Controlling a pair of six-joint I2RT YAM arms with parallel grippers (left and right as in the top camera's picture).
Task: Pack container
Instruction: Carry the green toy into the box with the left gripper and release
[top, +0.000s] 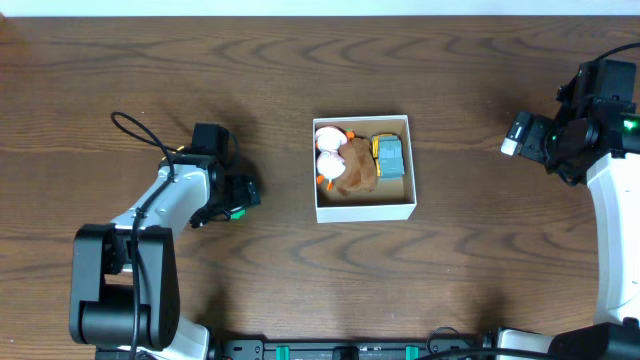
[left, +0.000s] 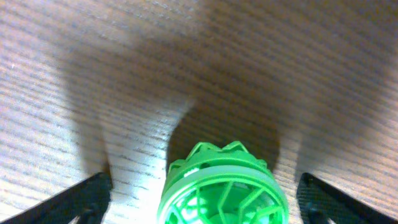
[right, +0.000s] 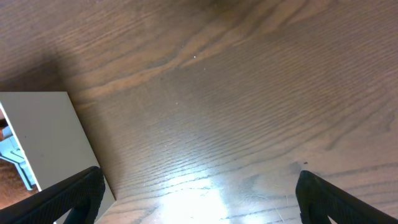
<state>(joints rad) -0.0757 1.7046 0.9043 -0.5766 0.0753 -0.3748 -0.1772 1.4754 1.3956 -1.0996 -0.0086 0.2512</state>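
The container (top: 365, 211), a square white box with a tan inside, sits mid-table. It holds a white and orange toy (top: 329, 146), a brown plush (top: 357, 171) and a yellow and blue toy car (top: 389, 155). My left gripper (top: 238, 196) is low over the table, left of the box. It is open with a green ribbed round toy (left: 222, 186) between its fingers, with gaps on both sides. My right gripper (top: 517, 134) is open and empty, well to the right of the box. The box's white wall (right: 45, 137) shows at the left of the right wrist view.
The wooden table (top: 480, 250) carries something yellow too, mostly hidden behind the left arm. The arm bases stand along the front edge, and the left arm's cable (top: 135, 130) loops over the table at the left.
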